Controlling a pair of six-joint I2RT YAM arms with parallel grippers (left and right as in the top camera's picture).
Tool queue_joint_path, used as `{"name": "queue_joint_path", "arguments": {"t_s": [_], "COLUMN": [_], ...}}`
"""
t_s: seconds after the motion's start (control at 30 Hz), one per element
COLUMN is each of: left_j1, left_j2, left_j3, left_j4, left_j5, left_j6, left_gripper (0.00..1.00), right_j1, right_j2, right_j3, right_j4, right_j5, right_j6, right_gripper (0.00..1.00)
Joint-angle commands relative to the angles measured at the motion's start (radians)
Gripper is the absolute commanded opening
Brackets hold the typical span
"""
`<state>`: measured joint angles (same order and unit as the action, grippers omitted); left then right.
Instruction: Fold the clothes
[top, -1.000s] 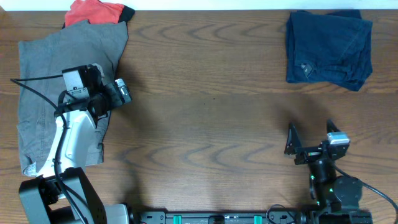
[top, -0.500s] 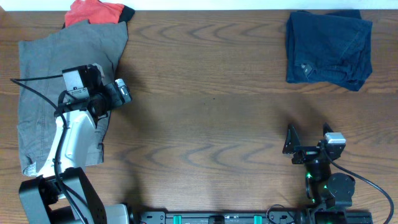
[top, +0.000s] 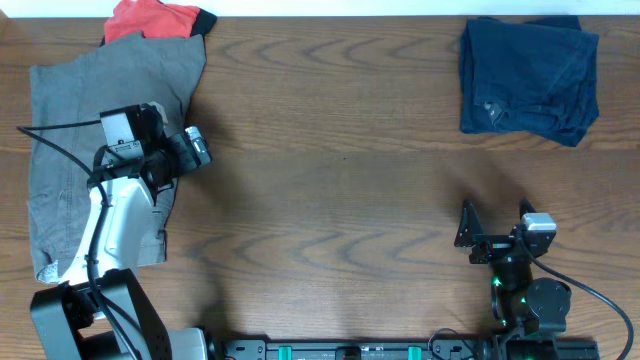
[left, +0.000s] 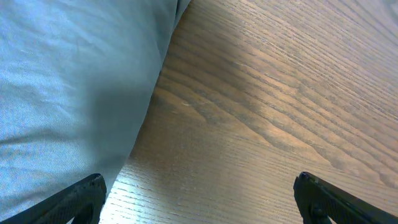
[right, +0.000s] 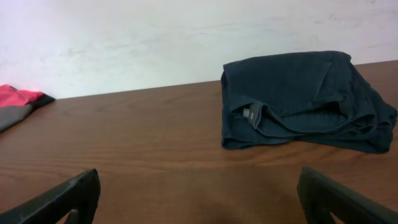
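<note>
Altogether, three garments are counted on the brown wooden table (top: 330, 170). One flat grey pair of shorts (top: 70, 120) is spread at 9 o'clock, and one crumpled red-orange garment (top: 150, 18) touches it at 11 o'clock. The left gripper (left: 199, 198) is held released and empty over the grey edge. One folded dark navy-blue pair of shorts (top: 528, 78) lies at 1 o'clock. The right gripper (top: 497, 222), at 5 o'clock, is likewise released and empty.

Small move in the lower right of the overhead frame: the right gripper (top: 496, 222) pulled back, sliding a touch left and down toward the bottom edge. The right arm (top: 528, 300) behind it tucked in closer over its base. All of that happened in the first half of the second.
</note>
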<state>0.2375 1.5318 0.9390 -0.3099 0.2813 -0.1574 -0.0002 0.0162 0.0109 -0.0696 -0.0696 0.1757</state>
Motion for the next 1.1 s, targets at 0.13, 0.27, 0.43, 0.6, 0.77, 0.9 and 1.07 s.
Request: {"name": "queue_joint_path", "arguments": {"t_s": [0.13,0.27,0.43,0.6,0.77,0.9,1.07], "left_j1": [0.002,0.002,0.003,0.001,-0.014,-0.059,-0.095], "left_j2": [0.004,0.004,-0.042,-0.171,-0.413,-0.661,-0.95], "left_j3": [-0.006,-0.006,-0.008,-0.042,-0.164,-0.327,-0.506], "left_j4": [-0.002,-0.002,-0.003,-0.002,0.009,0.074,0.142], "left_j5": [-0.003,-0.003,-0.003,-0.003,-0.002,-0.003,-0.006], "left_j6": [0.002,0.002,0.002,0.003,0.104,0.235,0.284], "left_gripper": [0.98,0.98,0.98,0.98,0.98,0.98,0.98], "right_j1": [0.01,0.01,0.01,0.01,0.01,0.01,0.01], "right_j2": [-0.011,-0.011,-0.011,-0.011,-0.011,-0.011,-0.011], "right_j3": [-0.005,-0.006,-0.006,-0.006,-0.006,-0.005,-0.006], "right_j4": [0.002,0.002,0.002,0.002,0.002,0.002,0.002], "right_j5": [0.013,0.013,0.013,0.013,0.013,0.013,0.013], "right_j6": [0.011,0.011,0.011,0.011,0.011,0.011,0.011], "right_gripper": [0.99,0.99,0.99,0.99,0.99,0.99,0.99]}}
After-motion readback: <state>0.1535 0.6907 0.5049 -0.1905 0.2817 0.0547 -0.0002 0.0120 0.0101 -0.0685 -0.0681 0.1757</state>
